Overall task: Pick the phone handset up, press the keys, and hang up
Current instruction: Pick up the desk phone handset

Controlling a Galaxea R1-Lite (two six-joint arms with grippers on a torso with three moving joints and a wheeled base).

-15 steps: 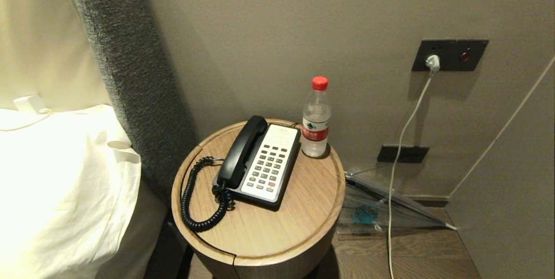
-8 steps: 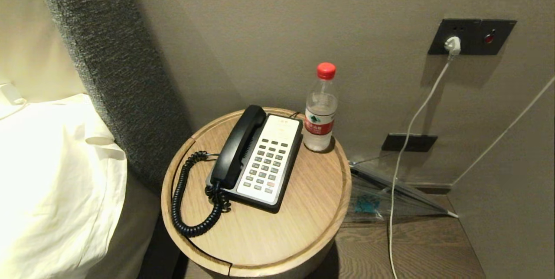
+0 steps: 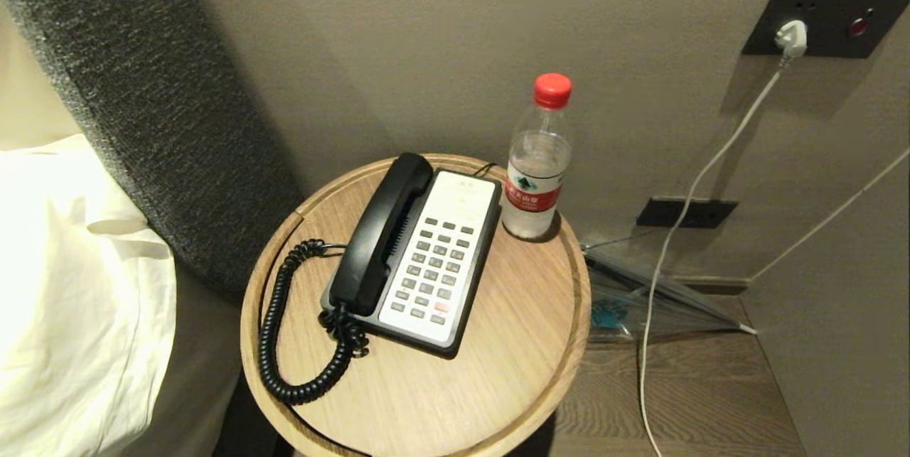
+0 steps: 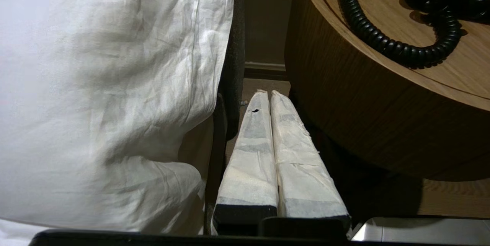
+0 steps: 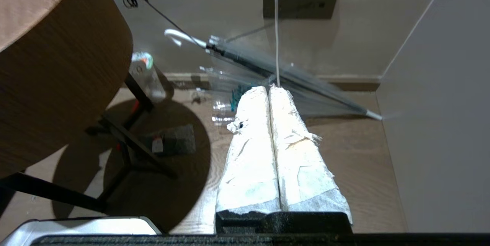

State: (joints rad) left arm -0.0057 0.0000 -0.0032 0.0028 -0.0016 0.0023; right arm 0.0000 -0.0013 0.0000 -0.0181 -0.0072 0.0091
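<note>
From the head, the long black plastic phone handset (image 3: 380, 233) lies cradled along the left side of the black-and-white phone base (image 3: 437, 265) on the round wooden counter (image 3: 498, 343), a clear red-capped water bottle (image 3: 538, 158) just beside the base. At the left wrist, the left gripper (image 4: 265, 93) hangs low between white bedding (image 4: 107, 85) and counter, its tape-wrapped fingers pressed together, empty. At the right wrist, the right gripper (image 5: 267, 89) hangs over wooden floor (image 5: 356, 154), fingers likewise together, empty.
</note>
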